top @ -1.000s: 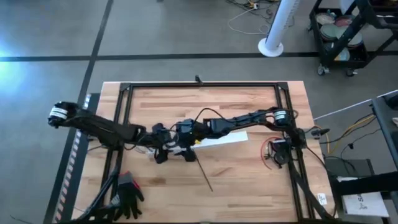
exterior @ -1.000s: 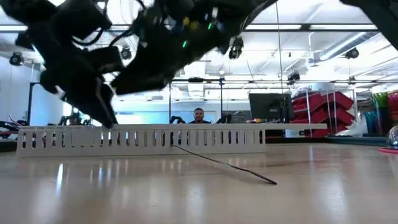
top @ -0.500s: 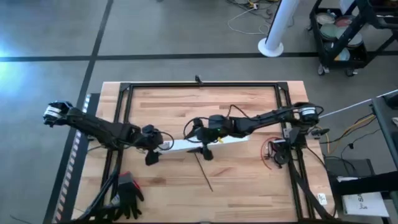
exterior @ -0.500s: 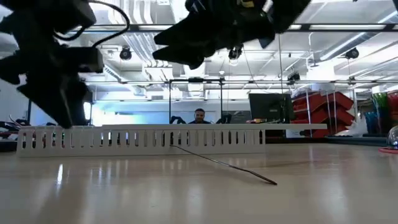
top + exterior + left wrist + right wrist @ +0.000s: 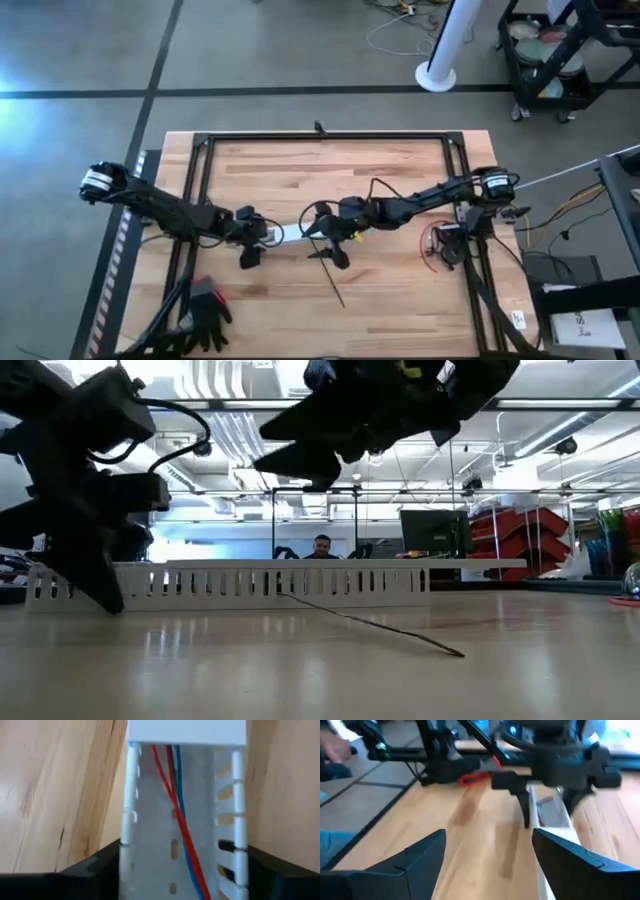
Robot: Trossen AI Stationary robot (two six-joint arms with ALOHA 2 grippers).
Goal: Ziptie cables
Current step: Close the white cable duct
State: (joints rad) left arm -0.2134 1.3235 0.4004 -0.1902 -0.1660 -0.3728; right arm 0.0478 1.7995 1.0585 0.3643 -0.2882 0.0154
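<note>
A long white slotted duct [image 5: 285,234] lies flat on the table's middle. The cables [image 5: 175,805], red, blue and green wires, run along its inside. My left gripper [image 5: 248,252] is low at the duct's left end, open, one finger on each side of it [image 5: 184,847]. My right gripper [image 5: 328,250] hovers open and holds nothing [image 5: 490,837]; it is above the table, just right of the left one [image 5: 300,450]. A thin dark strip [image 5: 330,280] lies on the wood below it, toward the near edge. My left gripper straddles the duct's left end, its fingers [image 5: 95,867] along the duct's two slotted side walls [image 5: 126,835]. It comes from the table's left, slanting down. I cannot tell whether the fingers touch the walls. The duct rests flat on the table.
A black glove [image 5: 205,300] lies near the front left corner. A red wire loop [image 5: 432,250] sits by the right arm's base. A black frame rail [image 5: 320,136] borders the table. A person [image 5: 320,547] sits far behind. Bare wood lies at the far side and front right.
The two grippers, close together over the duct a second ago, have parted. My left gripper has drawn back toward the table's left and gone down to the duct's left end. My right gripper has gone toward the right and risen. The duct has stayed in place.
</note>
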